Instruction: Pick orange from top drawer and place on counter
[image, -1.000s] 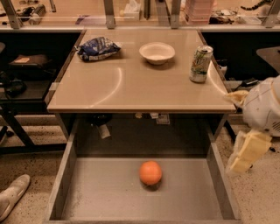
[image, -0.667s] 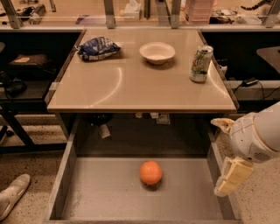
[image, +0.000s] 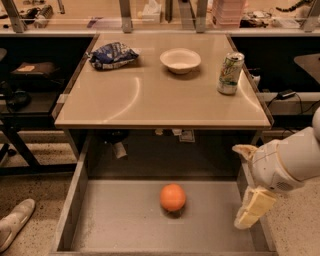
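Note:
The orange (image: 173, 197) lies on the grey floor of the open top drawer (image: 120, 220), near its middle. The drawer is pulled out below the tan counter (image: 160, 100). My gripper (image: 248, 180) comes in from the right on a white arm and hangs over the drawer's right wall, to the right of the orange and apart from it. Its two cream fingers (image: 255, 207) stand apart, open and empty.
On the counter stand a white bowl (image: 180, 60), a blue chip bag (image: 112, 54) and a green-and-white can (image: 230, 73) near the right edge. A white shoe (image: 15, 222) lies on the floor at the left. A cluttered shelf (image: 150, 15) runs behind the counter.
My arm has moved left and down, from beside the counter's right corner to the drawer's right wall. The orange has not moved.

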